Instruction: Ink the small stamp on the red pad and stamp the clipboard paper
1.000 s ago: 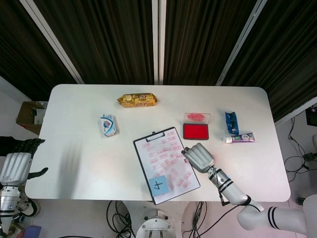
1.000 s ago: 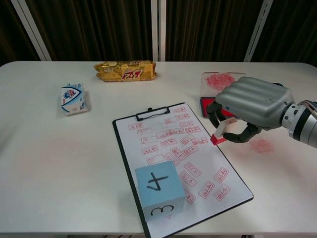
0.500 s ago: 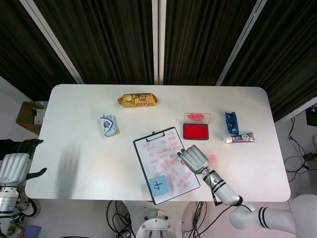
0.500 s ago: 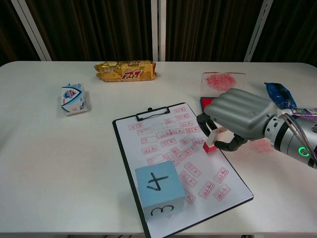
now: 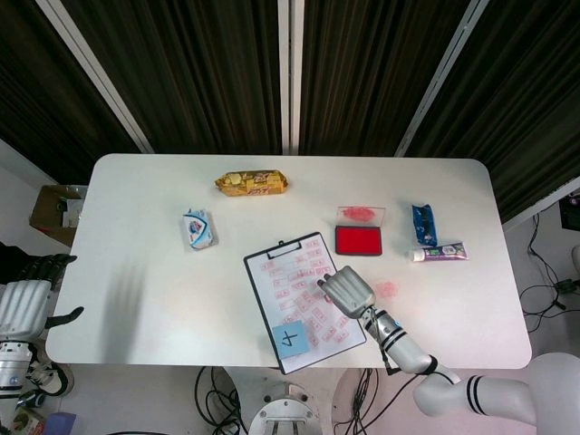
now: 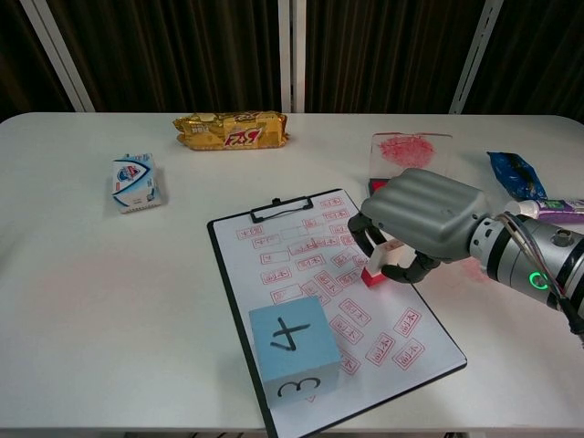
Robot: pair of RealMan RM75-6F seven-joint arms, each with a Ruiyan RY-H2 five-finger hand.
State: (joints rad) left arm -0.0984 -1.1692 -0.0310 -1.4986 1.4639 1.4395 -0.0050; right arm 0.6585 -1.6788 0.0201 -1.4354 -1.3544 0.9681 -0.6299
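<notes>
Change: over the past second the right hand (image 6: 415, 224) travelled leftward from the table beside the clipboard to a spot over the paper, carrying the small stamp (image 6: 373, 270) with it and lowering it; everything else lay as before.
Right hand: fingers curled down around the small stamp, pinching its white body, palm facing the table, forearm reaching in from the right edge of the chest view.
Small stamp: upright, red base down, on or just above the clipboard paper (image 6: 324, 287) near its right edge; contact could not be told for certain from either view.
Clipboard paper: already covered with many red rectangular imprints, held under a black clip (image 6: 280, 209) at the far end.
Red pad (image 5: 359, 239): open, just beyond the clipboard's right corner, its ink-smeared clear lid (image 5: 361, 214) lying behind it.
Blue cube (image 6: 295, 349): stood on the near left part of the paper, a black "4" on top and a "3" on the near face.
Left hand (image 5: 25, 304): seen only in the head view, off the table's left edge, holding nothing, fingers extended and slightly apart.
Ink smudge (image 6: 467, 268): a pink stain on the table (image 6: 109, 301) right of the clipboard.
Other items: gold snack packet (image 6: 230, 130) at the far side, small blue-and-white pack (image 6: 136, 182) on the left, blue pouch (image 6: 512, 173) and a tube (image 6: 551, 210) at the right.
</notes>
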